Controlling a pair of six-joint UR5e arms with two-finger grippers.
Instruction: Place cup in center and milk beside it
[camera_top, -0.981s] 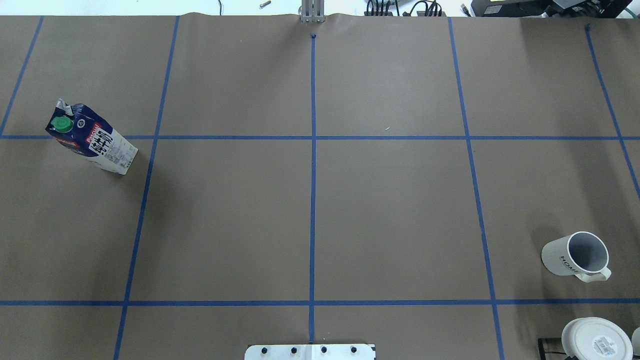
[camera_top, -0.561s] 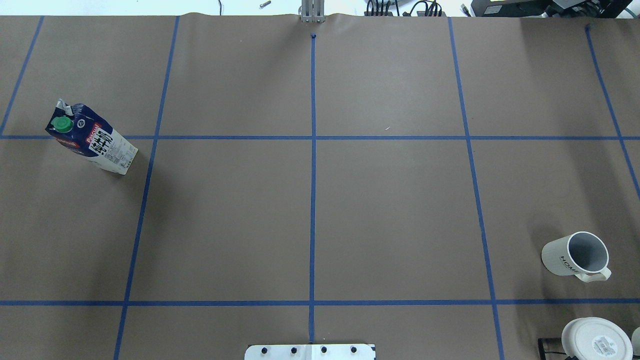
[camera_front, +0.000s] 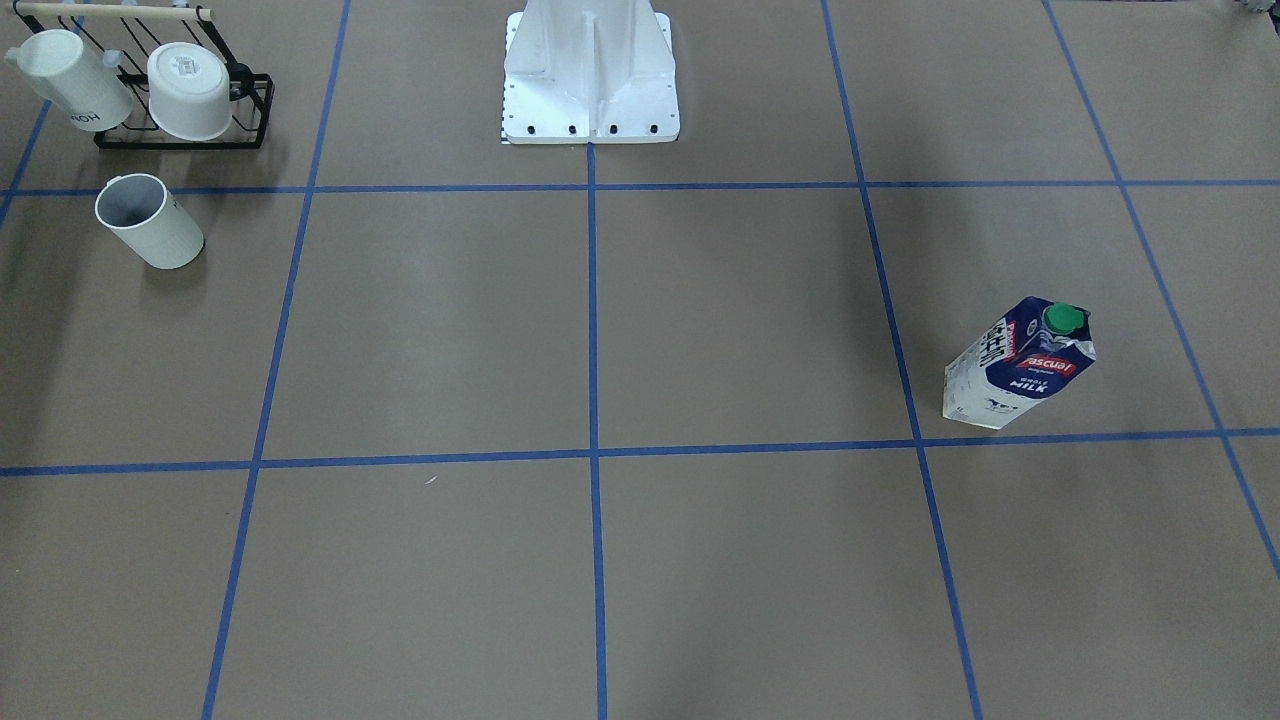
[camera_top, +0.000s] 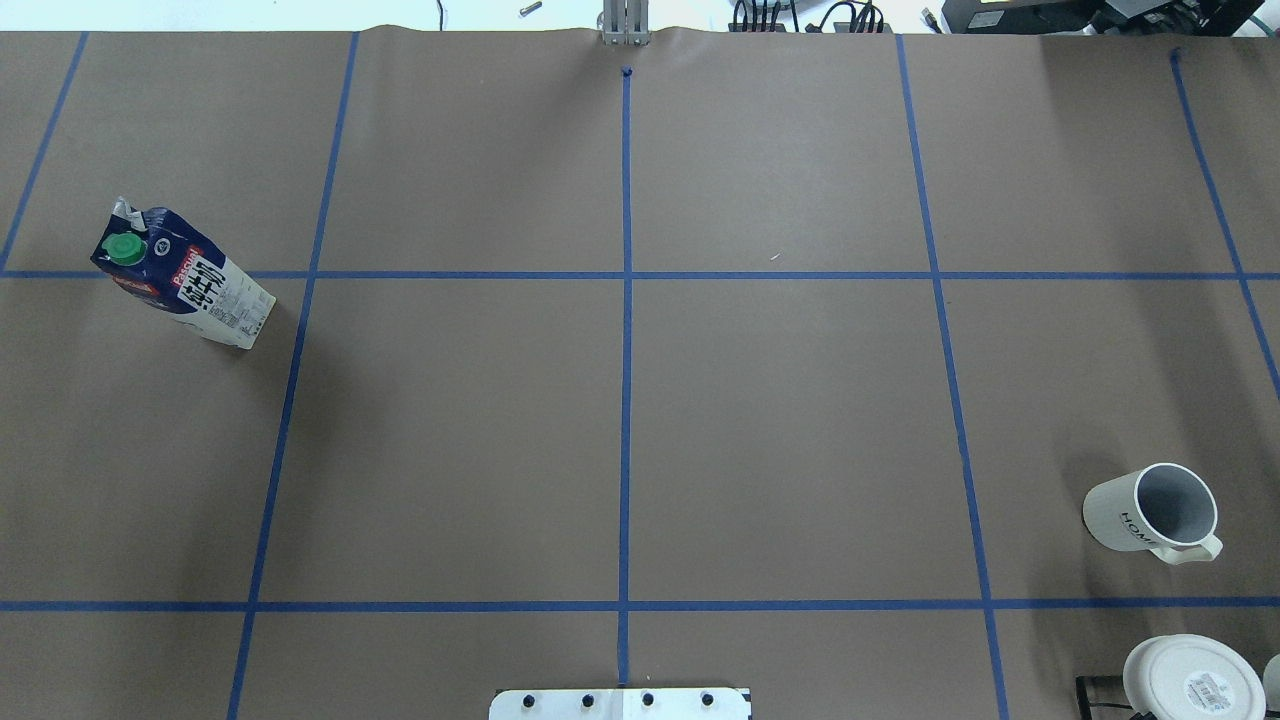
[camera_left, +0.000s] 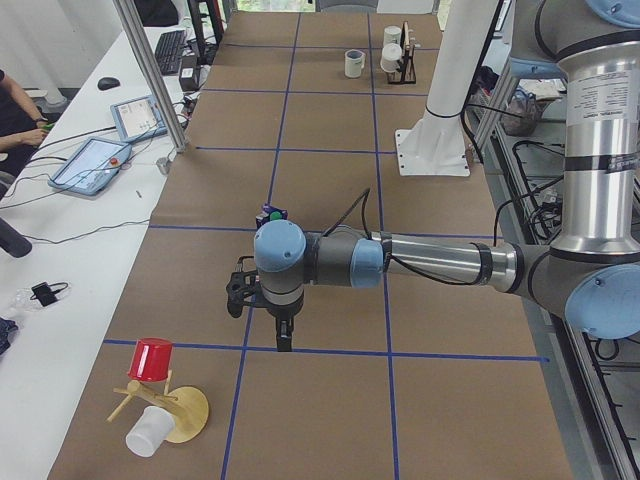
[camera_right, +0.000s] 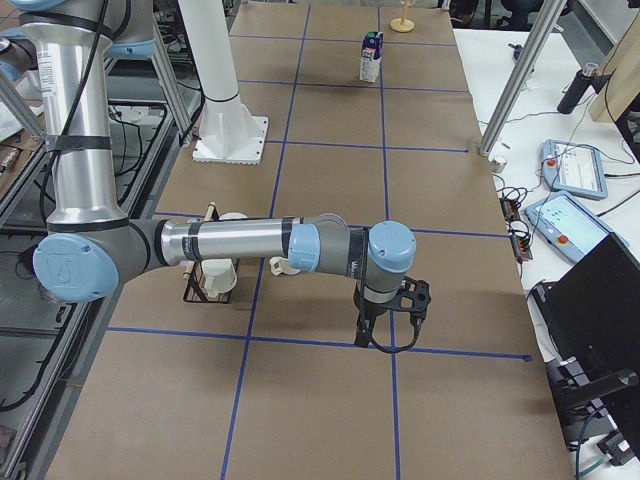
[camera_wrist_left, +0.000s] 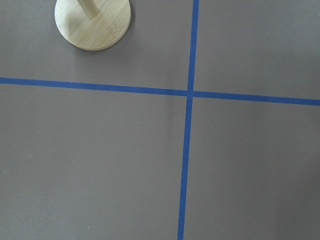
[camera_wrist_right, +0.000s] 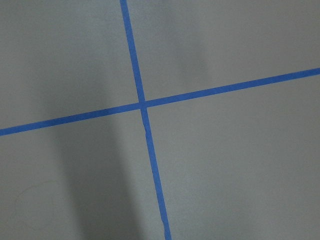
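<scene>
Far from the center (camera_top: 627, 275), toward the robot's left, the Pascual milk carton (camera_top: 185, 290) stands upright on the counter (camera_top: 800, 420), just beside a blue tape line. Well away from the center on the robot's right, and nearer its base, the white mug (camera_top: 1150, 512) sits mouth up. The left hand (camera_left: 285, 338) hangs farther from the center than the carton, the right hand (camera_right: 366, 335) farther than the mug. Both point down. I cannot tell whether either is spread or pressed together.
</scene>
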